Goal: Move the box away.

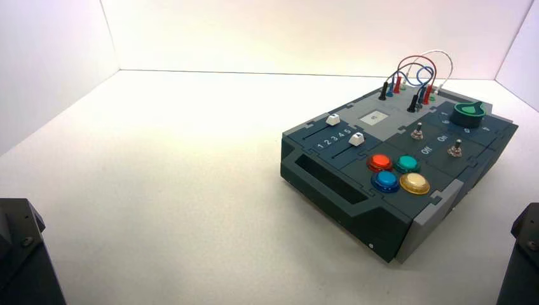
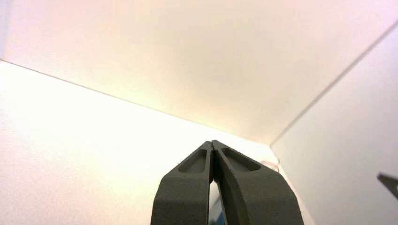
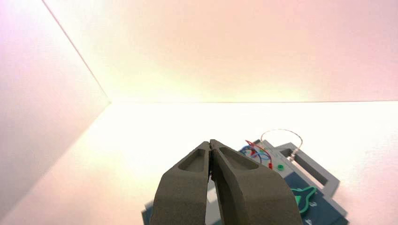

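Zero contact with the box (image 1: 407, 143) from either side, judging by all three views. Probably risking a twist rather than a clean slide if shoving at one corner only, with the push running off-centre on a slanted body. Also risking a snag on the looped wires (image 1: 438, 54) if sweeping low over the far end, or pressing a blue button (image 1: 386, 181) by accident if reaching carelessly across the near end. Likely missing the handle slot (image 1: 330, 181) if coming in at the wrong angle, then skidding along the wall. Box itself: lying at a slant from centre to upper right of the high view. Left gripper (image 2: 212, 143): waiting by the lower left corner of that view, well apart from the box, jaws closing on nothing, no gap showing. Right gripper (image 3: 210, 142): waiting by the lower right corner, nearer, also pinching nothing, pointing past the box and partly hiding it in the right wrist view.
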You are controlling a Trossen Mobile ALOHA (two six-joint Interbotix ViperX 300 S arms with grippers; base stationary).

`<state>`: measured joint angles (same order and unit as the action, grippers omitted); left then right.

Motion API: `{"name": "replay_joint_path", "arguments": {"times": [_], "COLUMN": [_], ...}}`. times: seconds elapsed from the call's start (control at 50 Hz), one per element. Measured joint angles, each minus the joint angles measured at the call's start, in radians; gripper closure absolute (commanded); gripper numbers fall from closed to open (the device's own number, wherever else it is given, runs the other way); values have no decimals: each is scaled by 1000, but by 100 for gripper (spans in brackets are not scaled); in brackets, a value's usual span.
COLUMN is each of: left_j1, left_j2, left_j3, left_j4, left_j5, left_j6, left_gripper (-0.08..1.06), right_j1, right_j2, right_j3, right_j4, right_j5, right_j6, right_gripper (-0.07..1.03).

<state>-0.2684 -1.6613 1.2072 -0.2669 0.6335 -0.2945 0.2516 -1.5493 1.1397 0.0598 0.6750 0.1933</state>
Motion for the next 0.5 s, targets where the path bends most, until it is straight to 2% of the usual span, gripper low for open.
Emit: {"name": "replay_joint_path", "arguments": {"times": [0.18, 0.5], "left_j1": [-8, -12], "left_j2": [43, 54], "left_j3": [-23, -25], "left_j4": [0, 0], "left_j5": [0, 17], "left_j6": [25, 31], "left_gripper": [101, 101], "right_j1": [0, 0], "right_j2": [2, 2], "right_j3": [0, -2], "right_j4": [0, 2], "right_j5": [5, 11], "right_j6": [-6, -6], "right_gripper": [99, 99]}}
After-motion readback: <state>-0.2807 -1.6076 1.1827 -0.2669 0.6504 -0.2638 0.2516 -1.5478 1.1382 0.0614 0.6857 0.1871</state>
